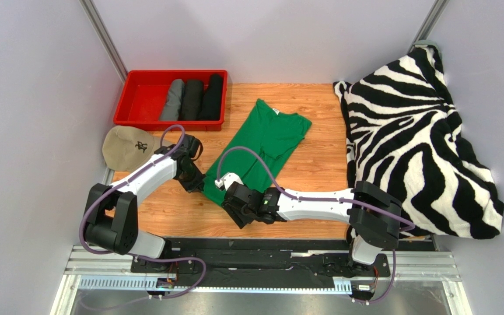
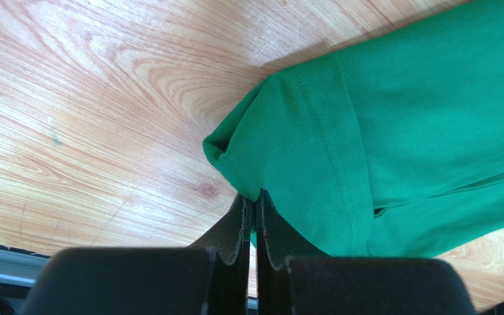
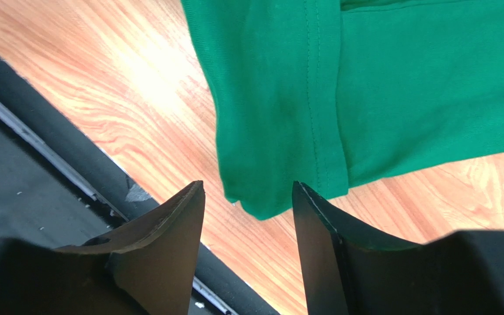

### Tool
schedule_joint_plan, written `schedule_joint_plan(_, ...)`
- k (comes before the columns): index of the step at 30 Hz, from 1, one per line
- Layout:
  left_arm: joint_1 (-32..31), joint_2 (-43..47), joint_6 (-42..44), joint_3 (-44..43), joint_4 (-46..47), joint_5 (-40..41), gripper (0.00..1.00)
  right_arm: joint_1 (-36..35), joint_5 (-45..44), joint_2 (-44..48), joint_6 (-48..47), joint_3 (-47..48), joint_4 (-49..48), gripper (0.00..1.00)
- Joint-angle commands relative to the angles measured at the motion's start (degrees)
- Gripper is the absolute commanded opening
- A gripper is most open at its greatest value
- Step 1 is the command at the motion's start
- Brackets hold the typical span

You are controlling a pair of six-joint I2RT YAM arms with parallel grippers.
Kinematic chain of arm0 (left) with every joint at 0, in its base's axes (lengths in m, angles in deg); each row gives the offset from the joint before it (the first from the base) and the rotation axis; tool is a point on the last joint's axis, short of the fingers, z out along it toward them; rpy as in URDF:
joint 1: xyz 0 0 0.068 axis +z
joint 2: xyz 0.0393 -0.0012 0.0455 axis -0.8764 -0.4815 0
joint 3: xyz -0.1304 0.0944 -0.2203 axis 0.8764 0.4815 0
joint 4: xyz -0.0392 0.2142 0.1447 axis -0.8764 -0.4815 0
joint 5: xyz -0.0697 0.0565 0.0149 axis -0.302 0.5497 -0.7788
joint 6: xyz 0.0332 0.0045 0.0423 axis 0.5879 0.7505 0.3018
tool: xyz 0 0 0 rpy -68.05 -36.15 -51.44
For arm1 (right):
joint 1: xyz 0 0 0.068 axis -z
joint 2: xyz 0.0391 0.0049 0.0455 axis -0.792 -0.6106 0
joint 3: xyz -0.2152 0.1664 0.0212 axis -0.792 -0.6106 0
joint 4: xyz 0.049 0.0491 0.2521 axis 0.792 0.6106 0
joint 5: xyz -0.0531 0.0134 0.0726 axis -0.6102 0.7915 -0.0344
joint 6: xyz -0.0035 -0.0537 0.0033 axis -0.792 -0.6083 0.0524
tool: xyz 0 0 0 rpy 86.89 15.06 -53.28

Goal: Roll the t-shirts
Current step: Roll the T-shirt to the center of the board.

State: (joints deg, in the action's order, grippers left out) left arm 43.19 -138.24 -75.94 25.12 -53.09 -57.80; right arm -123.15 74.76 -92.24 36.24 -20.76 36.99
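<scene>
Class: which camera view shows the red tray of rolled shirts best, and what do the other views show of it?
The top external view: it alone shows the red tray whole, far left on the table, three rolled shirts side by side inside. Both wrist views show none of it, only the green t-shirt and table.

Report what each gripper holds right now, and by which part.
The left gripper is pinched shut on the green t-shirt at a bottom hem corner. The right gripper is open astride the other hem corner, holding nothing.
</scene>
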Motion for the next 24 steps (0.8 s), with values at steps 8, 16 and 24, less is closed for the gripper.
schedule_joint_plan(8,-0.3,-1.6,1.5,-3.2,-1.7,0.4,0.00,-1.5,-4.4,-3.2,-2.0,3.0,-0.5,0.39)
schedule_joint_plan(16,-0.3,-3.2,2.1,-5.2,-2.5,1.2,0.00,2.7,5.6,-1.3,-1.4,1.2,-2.5,0.24)
schedule_joint_plan(24,-1.1,-6.5,3.1,-9.9,-3.3,1.9,0.03,11.9,20.2,0.2,0.9,-2.1,-6.1,0.22)
